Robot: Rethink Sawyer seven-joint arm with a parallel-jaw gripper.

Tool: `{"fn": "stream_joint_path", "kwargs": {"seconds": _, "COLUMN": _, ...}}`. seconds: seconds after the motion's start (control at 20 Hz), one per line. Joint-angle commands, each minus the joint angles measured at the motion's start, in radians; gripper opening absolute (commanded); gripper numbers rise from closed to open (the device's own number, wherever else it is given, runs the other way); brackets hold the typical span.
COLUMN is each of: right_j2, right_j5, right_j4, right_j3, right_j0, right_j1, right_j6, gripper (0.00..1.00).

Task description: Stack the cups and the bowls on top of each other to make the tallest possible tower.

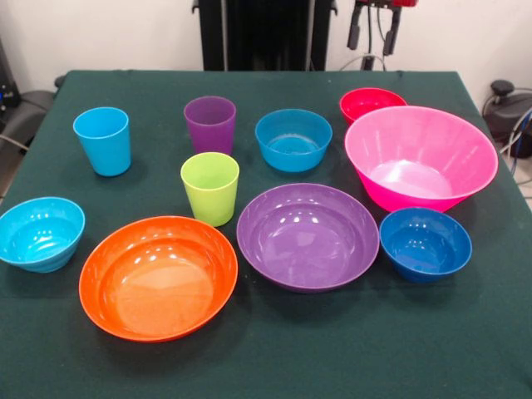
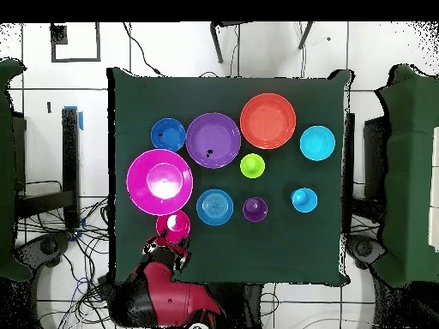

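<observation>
All pieces stand apart on the green table [image 1: 274, 366]; no tower shows. The light blue cup [image 1: 102, 140], purple cup [image 1: 209, 123] and lime green cup [image 1: 209, 187] stand upright. The small bowls are cyan [image 1: 40, 233], blue [image 1: 293, 139], dark blue [image 1: 425, 243] and red [image 1: 370, 101]. The wide orange bowl [image 1: 158, 276] and wide purple bowl [image 1: 307, 235] sit in front. The big pink bowl [image 1: 420, 156] is at the right. My gripper [image 1: 372, 33] hangs open and empty at the top edge, behind the red bowl. In the overhead view it [image 2: 163, 250] is just below the red bowl [image 2: 173, 226].
The black pedestal [image 1: 266, 33] stands behind the table's far edge. Cables and dark chairs [image 1: 509, 108] flank the table. The red arm body [image 2: 171, 300] lies off the table at the overhead view's bottom.
</observation>
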Motion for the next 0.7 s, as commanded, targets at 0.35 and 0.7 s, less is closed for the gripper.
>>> {"fn": "stream_joint_path", "kwargs": {"seconds": 0.35, "right_j2": 0.075, "right_j5": -0.088, "right_j4": -0.068, "right_j3": -0.037, "right_j0": -0.069, "right_j1": 0.138, "right_j6": 0.137, "gripper": 1.0}}
{"fn": "stream_joint_path", "kwargs": {"seconds": 0.7, "right_j2": 0.09, "right_j5": -0.168, "right_j4": -0.064, "right_j3": -0.092, "right_j0": -0.074, "right_j1": 0.241, "right_j6": 0.15, "gripper": 1.0}}
